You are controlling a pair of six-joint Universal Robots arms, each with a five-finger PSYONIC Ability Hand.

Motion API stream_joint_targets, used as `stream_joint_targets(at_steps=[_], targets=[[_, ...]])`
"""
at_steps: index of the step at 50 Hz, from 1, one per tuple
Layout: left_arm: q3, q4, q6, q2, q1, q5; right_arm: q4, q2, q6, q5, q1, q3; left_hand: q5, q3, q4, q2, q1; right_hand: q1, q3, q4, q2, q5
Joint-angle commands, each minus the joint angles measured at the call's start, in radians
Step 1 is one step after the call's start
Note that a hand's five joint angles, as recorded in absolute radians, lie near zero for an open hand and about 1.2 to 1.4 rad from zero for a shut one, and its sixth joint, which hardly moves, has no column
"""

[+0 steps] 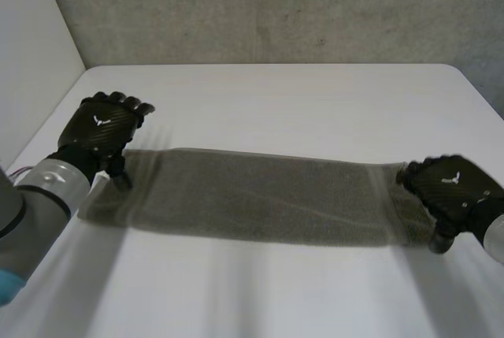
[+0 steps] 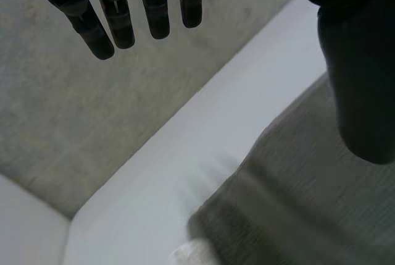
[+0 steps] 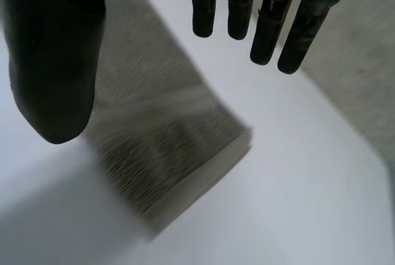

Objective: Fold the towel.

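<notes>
The table [image 1: 299, 94] is white and carries one thing, the towel [image 1: 260, 196]. It lies flat as a long dark-grey strip, going from near the left edge of the table to near the right edge, a little closer to the front edge than to the far one. Its long sides run about parallel to the far edge.

The left hand [image 1: 102, 129] is at the left end of the towel, by its far corner. Its fingers [image 2: 117, 24] are straight and side by side, pointing to the far edge, and the thumb [image 2: 361, 92] stands well apart from them above the cloth. Nothing is between them (whether the thumb touches the towel, I cannot tell).

The right hand [image 1: 453, 188] is over the right end of the towel. Its fingers [image 3: 265, 36] are also straight and the thumb [image 3: 55, 73] is spread away, with no cloth pinched. Under its palm the short edge of the towel looks thick.

Behind the table a grey wall [image 1: 276, 7] rises from the far edge.
</notes>
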Motion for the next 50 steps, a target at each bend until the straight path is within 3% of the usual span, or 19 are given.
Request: stream_joint_targets(at_steps=[1,8,17,18,19,20,21,22,32,34,35,36,37,50], targets=[[-0.093,0.012,-0.195,0.15,0.006,0.113,-0.121,0.171,-0.002,0.004,-0.027,0.008,-0.189,-0.022,-0.038,-0.027,-0.034,0.086,0.084,0.085,0.09,0.074],[-0.116,0.013,-0.207,0.156,0.005,0.113,-0.198,0.241,0.001,0.006,-0.027,0.017,-0.189,-0.022,-0.038,-0.027,-0.034,0.189,0.187,0.188,0.193,0.177],[-0.133,0.043,-0.207,0.151,-0.001,0.113,-0.244,0.273,0.006,0.015,-0.027,0.016,-0.192,-0.025,-0.04,-0.03,-0.037,0.482,0.48,0.482,0.487,0.47],[-0.133,0.043,-0.207,0.151,-0.001,0.113,-0.252,0.285,0.005,0.016,-0.029,0.014,-0.192,-0.025,-0.04,-0.03,-0.037,0.645,0.643,0.645,0.65,0.633],[-0.133,0.043,-0.207,0.151,-0.001,0.113,-0.252,0.285,0.005,0.016,-0.029,0.014,-0.192,-0.025,-0.04,-0.03,-0.037,0.647,0.645,0.646,0.651,0.635],[-0.133,0.043,-0.207,0.151,-0.001,0.113,-0.258,0.293,0.005,0.018,-0.031,0.013,-0.192,-0.025,-0.04,-0.03,-0.037,0.914,0.912,0.914,0.919,0.902],[-0.133,0.043,-0.207,0.151,-0.001,0.113,-0.258,0.293,0.005,0.018,-0.031,0.013,-0.192,-0.025,-0.04,-0.03,-0.037,0.917,0.915,0.916,0.921,0.905],[-0.133,0.043,-0.207,0.151,-0.001,0.113,-0.264,0.293,0.005,0.021,-0.037,0.011,-0.192,-0.025,-0.04,-0.03,-0.037,1.064,1.062,1.063,1.069,1.052],[-0.133,0.044,-0.207,0.151,0.0,0.113,-0.257,0.296,0.002,0.021,-0.069,-0.001,-0.192,-0.025,-0.04,-0.03,-0.037,1.066,1.063,1.065,1.07,1.054],[-0.133,0.044,-0.207,0.151,0.0,0.113,-0.255,0.296,0.005,0.001,-0.087,0.014,-0.192,-0.025,-0.04,-0.03,-0.037,0.489,0.487,0.488,0.493,0.477],[-0.133,0.044,-0.207,0.151,0.0,0.113,-0.255,0.296,0.005,0.001,-0.087,0.014,-0.192,-0.025,-0.04,-0.03,-0.037,0.485,0.483,0.485,0.49,0.473],[-0.133,0.044,-0.207,0.151,-0.001,0.113,-0.255,0.291,0.005,-0.017,-0.093,0.022,-0.192,-0.025,-0.04,-0.03,-0.037,0.189,0.187,0.188,0.193,0.177],[-0.136,0.044,-0.207,0.151,-0.001,0.113,-0.252,0.285,0.005,-0.04,-0.095,0.033,-0.192,-0.025,-0.04,-0.03,-0.037,0.052,0.05,0.052,0.057,0.04],[-0.139,0.047,-0.207,0.151,0.0,0.113,-0.244,0.268,0.09,-0.16,-0.098,0.059,-0.192,-0.025,-0.04,-0.03,-0.037,0.042,0.04,0.041,0.047,0.03]])
